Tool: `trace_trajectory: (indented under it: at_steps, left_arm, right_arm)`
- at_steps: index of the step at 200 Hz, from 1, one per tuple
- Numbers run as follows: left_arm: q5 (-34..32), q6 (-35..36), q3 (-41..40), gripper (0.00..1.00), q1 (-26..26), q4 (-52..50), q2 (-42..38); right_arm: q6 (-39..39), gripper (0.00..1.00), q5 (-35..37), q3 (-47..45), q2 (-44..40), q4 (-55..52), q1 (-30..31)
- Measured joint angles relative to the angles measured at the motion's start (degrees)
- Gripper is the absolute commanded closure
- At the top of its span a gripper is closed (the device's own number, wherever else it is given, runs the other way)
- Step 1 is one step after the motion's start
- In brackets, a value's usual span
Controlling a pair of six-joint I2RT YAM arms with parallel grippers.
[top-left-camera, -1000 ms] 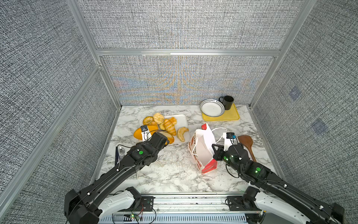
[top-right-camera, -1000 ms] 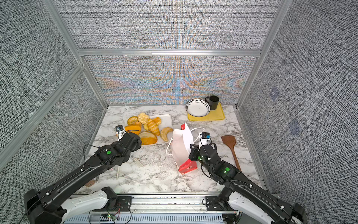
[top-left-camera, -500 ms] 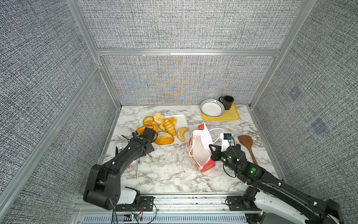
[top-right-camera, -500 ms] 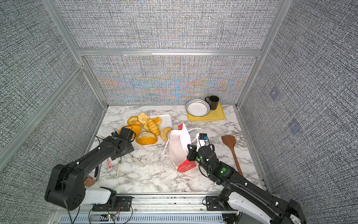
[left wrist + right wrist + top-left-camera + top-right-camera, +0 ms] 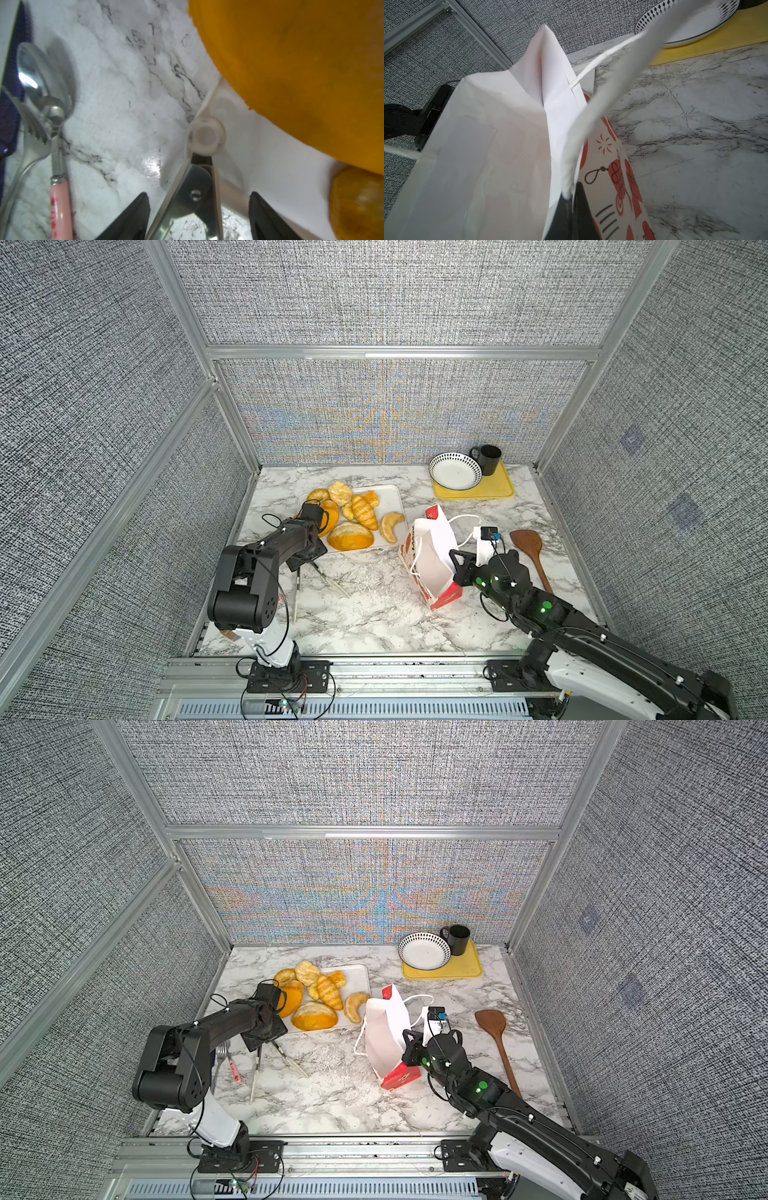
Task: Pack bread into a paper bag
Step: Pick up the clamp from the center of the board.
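Several pieces of bread, among them an oval loaf and a croissant, lie on a white tray. In the left wrist view an orange bread fills the corner over the tray's edge. My left gripper hangs low at the tray's front left corner. Its jaws are open astride the hinge end of metal tongs, not touching them. The paper bag leans with its white mouth open, and my right gripper is shut on the bag's side wall.
The tongs' legs spread over the marble in front of the tray. A spoon, a fork and a pink-handled piece lie to the left. A yellow tray holds a bowl and a black mug. A wooden spatula lies right of the bag.
My left arm has folded back and moved left, from over the loaves to the tongs' hinge, and its jaws have narrowed. The right gripper has shifted the bag slightly left.
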Motion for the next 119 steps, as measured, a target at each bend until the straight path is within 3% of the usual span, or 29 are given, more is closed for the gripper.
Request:
trace_trajectory:
  at_steps: [47,119]
  left_arm:
    - [1.49,1.05,-1.31,0.66,0.22,2.97,-0.42]
    - [4.66,0.37,-7.43,0.8,-0.48,1.77,-11.96]
  right_arm:
    - [0.0,1.0,0.02,0.2,0.09,-0.28,-0.04]
    - [0.11,1.0,0.0,0.72,1.14,-0.26,-0.04]
